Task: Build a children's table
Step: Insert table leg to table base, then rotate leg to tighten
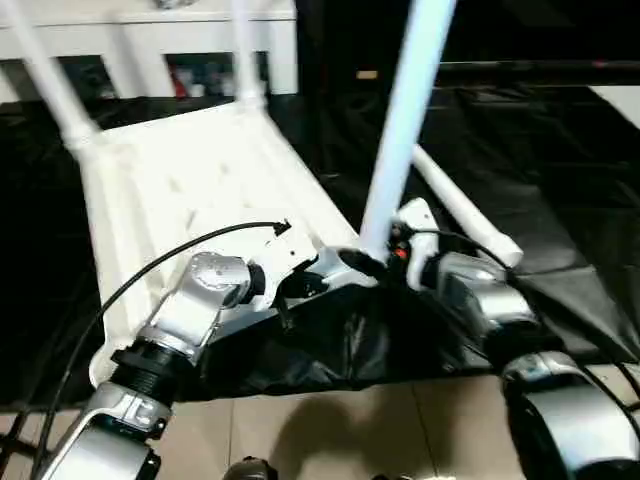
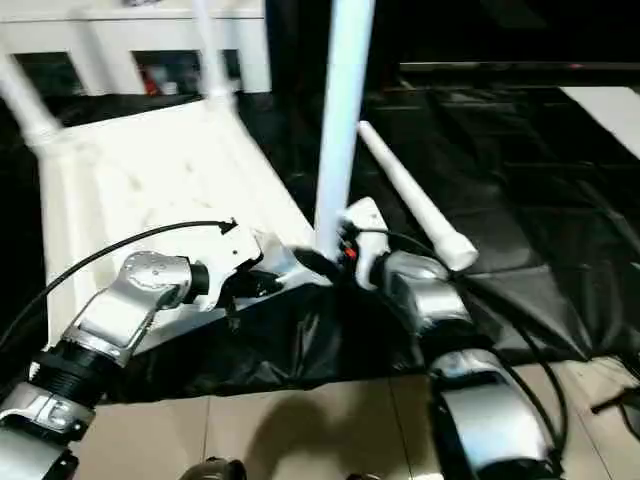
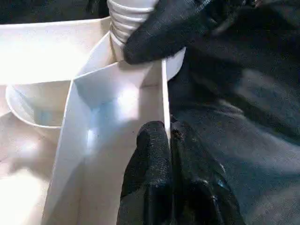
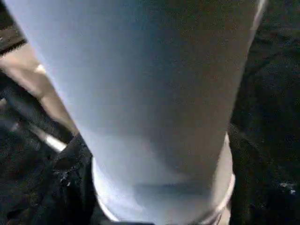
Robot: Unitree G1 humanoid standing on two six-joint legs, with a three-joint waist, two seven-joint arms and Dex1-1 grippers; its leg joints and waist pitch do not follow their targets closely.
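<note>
Your tabletop (image 1: pixel 190 180) is lying underside up on the black sheet (image 1: pixel 560 160), two legs (image 1: pixel 55 85) already standing in its far corner sockets. Your left gripper (image 3: pixel 169 136) fingers are pinching shut on the tabletop's thin near edge wall. A third leg (image 1: pixel 405 120) is standing upright in the near corner socket (image 3: pixel 145 51); your right gripper (image 1: pixel 385 262) is sitting at its base, finger state I can't tell. The fourth leg (image 1: pixel 465 210) is lying loose on the sheet, just beside it.

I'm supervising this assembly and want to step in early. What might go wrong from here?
The upright leg leans in its near corner socket with threads exposed; it may tip or cross-thread. The left gripper pinches only a thin rib of the tabletop and may slip. The loose leg could roll.
</note>
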